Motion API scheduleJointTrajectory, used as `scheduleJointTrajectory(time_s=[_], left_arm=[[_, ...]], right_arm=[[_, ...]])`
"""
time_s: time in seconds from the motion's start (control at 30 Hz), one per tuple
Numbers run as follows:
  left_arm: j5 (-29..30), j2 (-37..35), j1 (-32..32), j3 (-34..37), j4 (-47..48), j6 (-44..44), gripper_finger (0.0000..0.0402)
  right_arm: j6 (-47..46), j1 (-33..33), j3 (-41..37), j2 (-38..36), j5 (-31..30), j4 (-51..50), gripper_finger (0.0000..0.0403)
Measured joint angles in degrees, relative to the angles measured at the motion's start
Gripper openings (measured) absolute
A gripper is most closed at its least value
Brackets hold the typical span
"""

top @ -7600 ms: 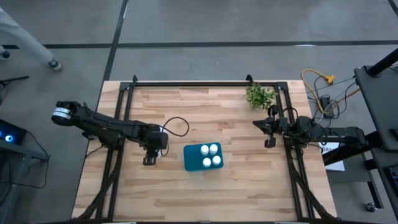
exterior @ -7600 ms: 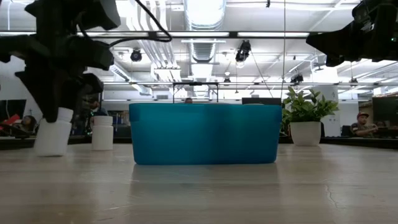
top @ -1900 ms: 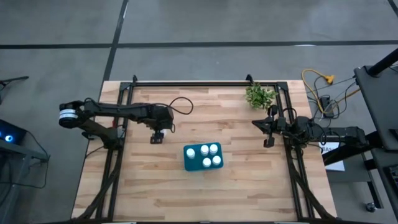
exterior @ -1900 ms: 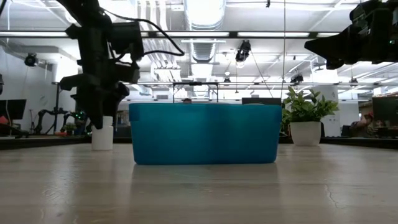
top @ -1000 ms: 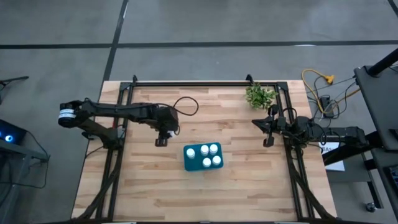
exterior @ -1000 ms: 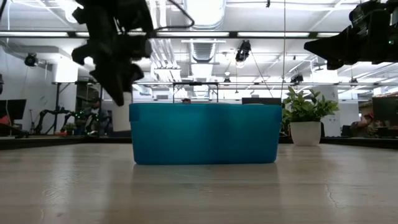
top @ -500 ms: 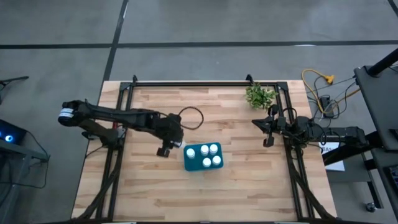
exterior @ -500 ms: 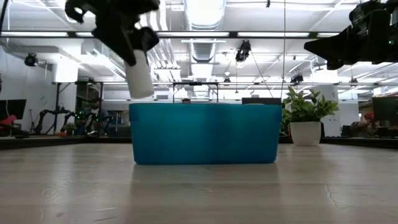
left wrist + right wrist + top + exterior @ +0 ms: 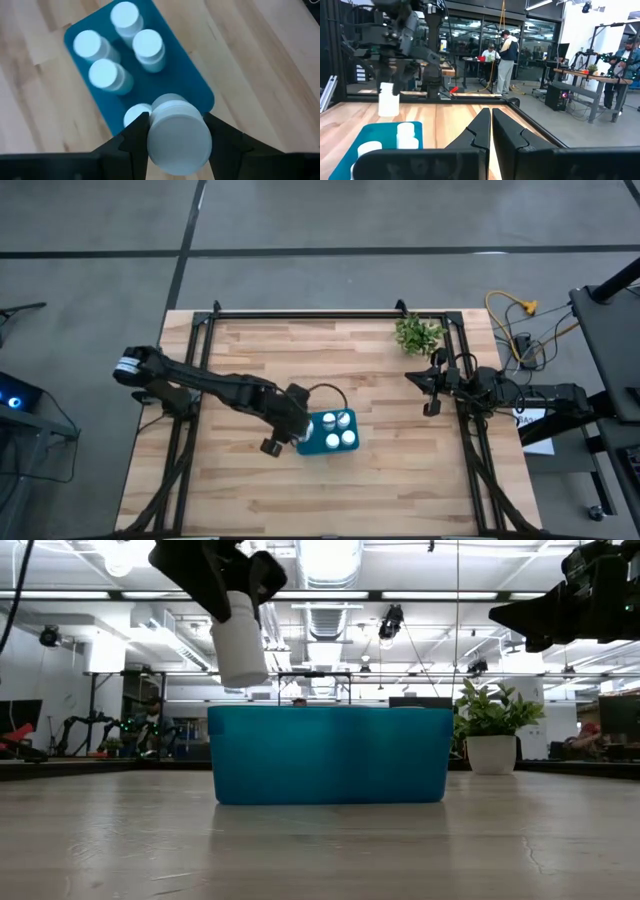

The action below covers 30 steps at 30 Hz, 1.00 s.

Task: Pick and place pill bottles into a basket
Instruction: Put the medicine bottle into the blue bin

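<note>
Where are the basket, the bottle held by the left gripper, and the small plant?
basket (image 9: 330, 755): low view, on the middle of its front wall.
held bottle (image 9: 240, 640): low view, on its white side, above the basket's left end.
plant (image 9: 417, 333): high view, on its green leaves.

Pretty sure we're looking at a robotics lab or workshop. Beyond the wooden table (image 9: 330, 480) there's an open industrial ceiling with ducts (image 9: 325, 615) and strip lights, workbenches (image 9: 570, 75) with people (image 9: 502, 60) standing around them, another robot arm (image 9: 80, 725) on a stand, and loose cables (image 9: 515, 320) on the concrete floor beside the table.
</note>
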State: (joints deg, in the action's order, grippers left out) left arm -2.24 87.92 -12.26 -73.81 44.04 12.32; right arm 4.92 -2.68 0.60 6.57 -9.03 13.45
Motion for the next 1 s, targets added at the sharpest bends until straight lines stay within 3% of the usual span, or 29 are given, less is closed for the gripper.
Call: scheduleJointTrajectory(time_s=[0.27,1.0], left_arm=[[0.0,6.6,-1.7,-4.9,0.5,0.5,0.0137],[0.0,15.9,-1.8,-5.8,-0.4,0.5,0.0137]], right_arm=[[0.0,0.0,0.0,0.0,0.0,0.0,0.0008],[0.0,0.0,0.0,0.0,-0.1,-0.9,0.0008]])
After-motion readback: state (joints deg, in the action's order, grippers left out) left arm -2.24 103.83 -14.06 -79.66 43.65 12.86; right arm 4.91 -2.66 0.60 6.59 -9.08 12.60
